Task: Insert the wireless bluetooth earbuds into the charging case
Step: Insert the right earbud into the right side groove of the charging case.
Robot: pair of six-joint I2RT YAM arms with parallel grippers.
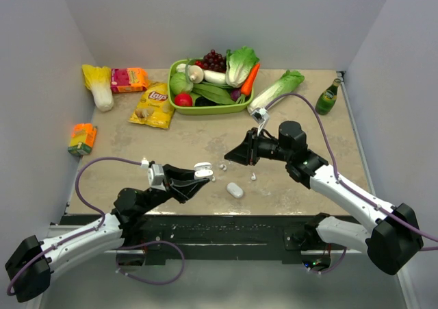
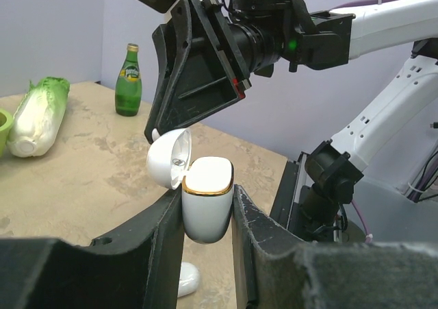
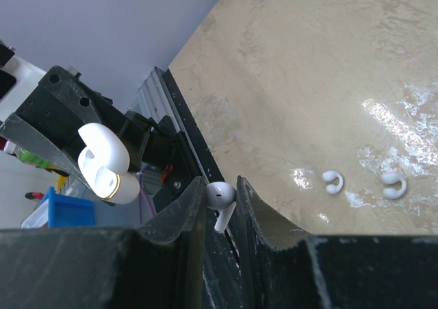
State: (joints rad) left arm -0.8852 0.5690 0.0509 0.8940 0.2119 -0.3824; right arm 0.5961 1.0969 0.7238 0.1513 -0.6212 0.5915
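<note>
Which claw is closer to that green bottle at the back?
Right. The right gripper, shut on an earbud, is mid-table, with the green bottle farther back on its right. The left gripper, clamping the open charging case, sits further left, nearer the front.

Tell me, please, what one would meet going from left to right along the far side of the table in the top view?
cabbage → pink box → chips bag → basket → lettuce → bottle
</note>
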